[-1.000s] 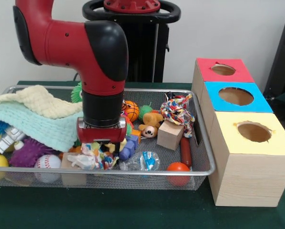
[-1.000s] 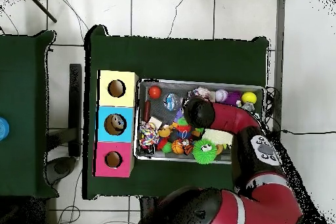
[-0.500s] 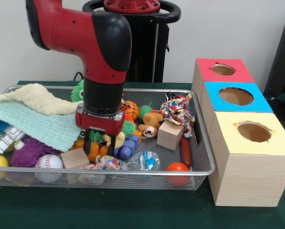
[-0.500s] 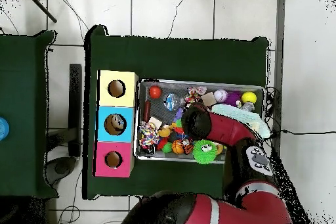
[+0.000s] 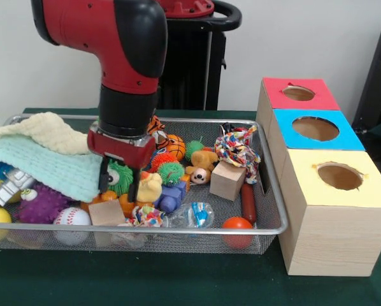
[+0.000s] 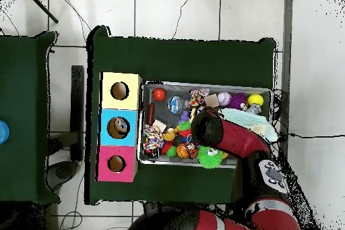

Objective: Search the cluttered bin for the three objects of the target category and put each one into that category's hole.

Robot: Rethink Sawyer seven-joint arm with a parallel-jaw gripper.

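My gripper point(image 5: 119, 187) hangs over the left-middle of the wire bin point(image 5: 178, 227), a little above the clutter. It is open over a green spiky toy with eyes point(image 5: 118, 176), which sits between the dark fingers point(image 5: 105, 177). In the overhead view the red arm point(image 6: 226, 133) covers the gripper and that toy. To the right stand three boxes with round holes: red point(image 5: 299, 94), blue point(image 5: 315, 129) and yellow point(image 5: 339, 176). From above they appear as yellow point(image 6: 120, 90), blue point(image 6: 118, 127) and red point(image 6: 116, 164), left of the bin point(image 6: 205, 83).
The bin holds a mint and cream towel point(image 5: 44, 159) at left, a purple spiky ball point(image 5: 41, 204), a baseball point(image 5: 71, 218), a wooden cube point(image 5: 227, 180), a rope toy point(image 5: 236, 148), a teddy point(image 5: 202, 167), a second green spiky ball point(image 5: 171, 171) and a red ball point(image 5: 237, 224).
The arm rose from the clutter near the front rim and shifted left. The green spiky toy shows between the fingers. A crumpled colourful scrap stays by the rim.
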